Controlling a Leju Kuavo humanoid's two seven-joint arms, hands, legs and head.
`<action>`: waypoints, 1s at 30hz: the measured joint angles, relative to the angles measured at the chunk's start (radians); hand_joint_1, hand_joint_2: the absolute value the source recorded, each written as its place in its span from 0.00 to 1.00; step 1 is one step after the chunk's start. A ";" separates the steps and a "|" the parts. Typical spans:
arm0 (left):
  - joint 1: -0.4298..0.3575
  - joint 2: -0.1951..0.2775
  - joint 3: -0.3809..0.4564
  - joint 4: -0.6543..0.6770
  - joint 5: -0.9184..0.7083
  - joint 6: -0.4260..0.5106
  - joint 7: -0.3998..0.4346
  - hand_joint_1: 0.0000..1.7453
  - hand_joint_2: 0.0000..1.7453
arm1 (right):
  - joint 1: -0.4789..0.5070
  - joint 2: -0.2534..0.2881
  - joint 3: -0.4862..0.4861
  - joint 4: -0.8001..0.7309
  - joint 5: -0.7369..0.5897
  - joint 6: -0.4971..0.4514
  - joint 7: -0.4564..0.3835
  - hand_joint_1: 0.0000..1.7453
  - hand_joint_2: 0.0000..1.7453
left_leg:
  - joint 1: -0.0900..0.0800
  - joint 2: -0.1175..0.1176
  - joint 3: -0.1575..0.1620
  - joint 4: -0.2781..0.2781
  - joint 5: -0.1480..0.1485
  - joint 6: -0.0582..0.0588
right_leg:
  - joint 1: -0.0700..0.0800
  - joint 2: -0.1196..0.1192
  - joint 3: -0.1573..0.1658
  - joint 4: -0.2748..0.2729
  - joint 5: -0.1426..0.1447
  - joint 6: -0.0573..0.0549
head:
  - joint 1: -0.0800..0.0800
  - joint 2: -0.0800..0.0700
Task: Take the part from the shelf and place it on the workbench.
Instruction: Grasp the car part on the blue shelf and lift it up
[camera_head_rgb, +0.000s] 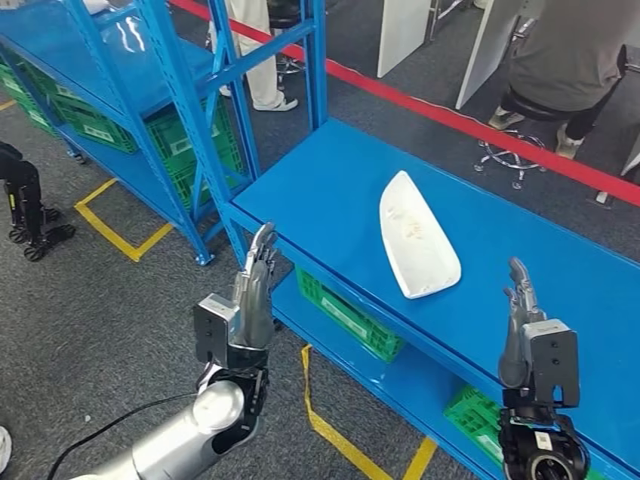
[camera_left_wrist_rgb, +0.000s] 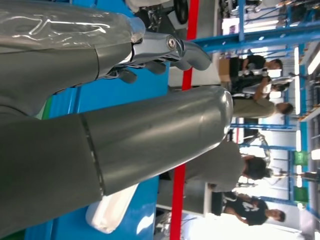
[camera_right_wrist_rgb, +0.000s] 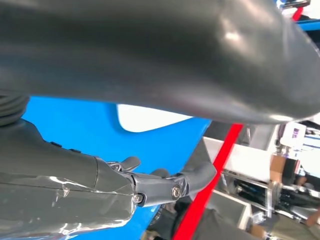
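White part (camera_head_rgb: 417, 236) lies flat on blue tabletop (camera_head_rgb: 528, 250), between my hands. My left hand (camera_head_rgb: 255, 288) and right hand (camera_head_rgb: 521, 325) both raised, fingers apart, holding nothing.

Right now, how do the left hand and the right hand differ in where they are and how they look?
The left hand is raised beside the near-left corner of the blue shelf, over the grey floor; the right hand is raised in front of the shelf's near edge, to the right of the white part. The left hand looks larger in the head view. Both are empty, pointing upward, apart from the part.
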 joint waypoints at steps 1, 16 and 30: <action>0.000 0.000 0.000 0.000 -0.001 0.000 0.000 0.00 0.00 | 0.000 0.000 0.000 0.000 -0.003 -0.001 0.000 0.00 0.00 | 0.000 -0.001 0.000 -0.001 0.000 -0.004 | -0.001 0.001 0.005 -0.005 -0.001 -0.003 | -0.001 0.000; 0.000 0.004 0.000 0.000 -0.003 0.001 0.001 0.00 0.00 | -0.002 0.000 0.000 -0.001 -0.020 -0.004 0.006 0.00 0.00 | 0.011 0.023 -0.059 0.000 0.049 -0.014 | -0.008 -0.003 0.059 -0.029 -0.040 0.011 | -0.020 0.000; 0.005 0.002 0.000 0.000 -0.001 0.015 0.002 0.00 0.00 | -0.005 -0.001 0.001 0.010 -0.026 -0.003 0.035 0.00 0.00 | 0.002 0.008 -0.008 -0.003 0.012 0.009 | -0.004 0.002 0.011 -0.014 0.006 0.008 | -0.001 0.000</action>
